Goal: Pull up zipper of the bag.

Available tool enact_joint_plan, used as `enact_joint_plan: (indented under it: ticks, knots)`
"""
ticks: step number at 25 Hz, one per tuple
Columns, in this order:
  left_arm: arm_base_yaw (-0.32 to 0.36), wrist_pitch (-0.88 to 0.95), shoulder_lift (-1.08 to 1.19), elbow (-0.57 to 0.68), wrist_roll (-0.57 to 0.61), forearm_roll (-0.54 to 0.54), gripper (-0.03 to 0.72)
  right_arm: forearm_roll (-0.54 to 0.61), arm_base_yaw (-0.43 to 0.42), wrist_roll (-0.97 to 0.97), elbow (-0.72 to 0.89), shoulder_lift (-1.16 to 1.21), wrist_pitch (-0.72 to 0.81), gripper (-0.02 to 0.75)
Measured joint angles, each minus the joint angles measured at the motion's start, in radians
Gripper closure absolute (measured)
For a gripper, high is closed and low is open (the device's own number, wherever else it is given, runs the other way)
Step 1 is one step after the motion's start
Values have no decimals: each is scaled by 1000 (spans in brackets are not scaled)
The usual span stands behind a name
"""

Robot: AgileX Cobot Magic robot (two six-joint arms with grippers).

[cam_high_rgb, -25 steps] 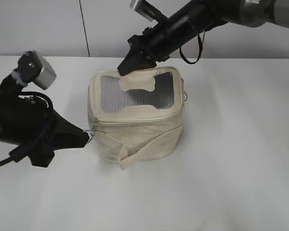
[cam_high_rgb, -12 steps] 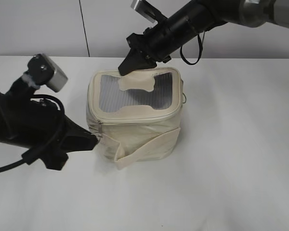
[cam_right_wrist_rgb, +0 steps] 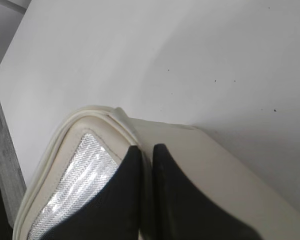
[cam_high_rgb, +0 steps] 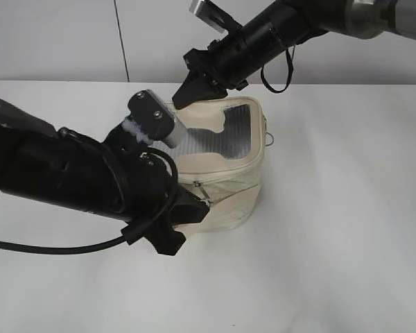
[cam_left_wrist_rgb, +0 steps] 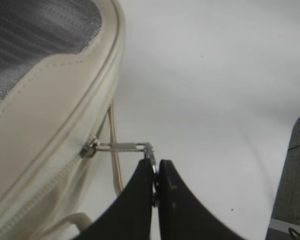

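The cream bag (cam_high_rgb: 239,191) stands mid-table, and my left arm hides its left half. My left gripper (cam_high_rgb: 205,205) is at the bag's front, shut on the ring pull of a silver slider (cam_high_rgb: 197,185). The left wrist view shows the jaws (cam_left_wrist_rgb: 155,167) pinching the ring, with the pull tab taut to the slider (cam_left_wrist_rgb: 89,148) on the zipper (cam_left_wrist_rgb: 37,197) under the lid rim (cam_left_wrist_rgb: 65,107). My right gripper (cam_high_rgb: 182,98) is shut on the bag's back rim (cam_right_wrist_rgb: 92,112), its tips (cam_right_wrist_rgb: 146,151) on either side of the edge. A second ring pull (cam_high_rgb: 269,139) hangs at the bag's right side.
The bag stands on a white table (cam_high_rgb: 333,243) with a white wall behind. My left arm's black cable (cam_high_rgb: 55,248) trails over the table at the left. The bag's front band (cam_left_wrist_rgb: 65,222) hangs loose below the slider.
My left gripper has moved right along the bag's front with the slider, from the left corner to about mid-front. The left arm now covers the bag's left half. The right gripper has stayed put.
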Motion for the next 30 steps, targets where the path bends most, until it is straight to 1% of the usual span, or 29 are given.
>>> enact_joint_plan:
  ticks: [4, 5, 6, 9, 10, 11, 13, 15, 18, 20, 21, 22, 24, 27, 29, 30]
  knots:
    - [15, 28, 0, 0, -77, 16, 685, -14, 0, 1, -2, 0, 0, 690]
    - [21, 42, -4, 0, -108, 38, 666, -17, 0, 1, -6, 0, 2, 659]
    - [24, 66, -10, 0, -143, 61, 627, -20, -4, 2, -14, 0, 2, 598]
    - [27, 164, -57, 1, -259, 178, 455, -44, -31, 2, -48, -1, 6, 367]
    - [33, 191, -82, 1, -312, 226, 399, -55, -50, 3, -58, -5, 12, 322]
    - [42, 209, -106, 1, -363, 276, 363, -69, -72, 4, -67, -11, 16, 305]
    - [82, 224, -169, 1, -480, 372, 335, -84, -117, 8, -73, -35, 35, 307]
    - [143, 240, -225, 1, -548, 444, 329, -93, -162, 10, -70, -60, 74, 326]
    - [281, 247, -265, -29, -579, 482, 339, -98, -238, 12, -6, -106, 109, 339]
    - [377, 268, -243, -103, -575, 487, 344, -80, -280, -8, 112, -156, 103, 342]
    - [412, 289, -214, -145, -564, 487, 345, -62, -303, -37, 181, -184, 79, 344]
    - [433, 316, -182, -204, -554, 486, 346, -26, -322, -81, 281, -226, 34, 346]
    - [452, 377, -76, -342, -535, 476, 347, 90, -359, -213, 499, -336, -97, 348]
    - [444, 479, 112, -566, -528, 469, 342, 357, -376, -553, 845, -502, -260, 349]
    - [431, 546, 236, -719, -525, 470, 329, 528, -373, -812, 997, -571, -299, 349]
    - [424, 570, 296, -798, -525, 472, 323, 586, -372, -909, 1059, -591, -303, 349]
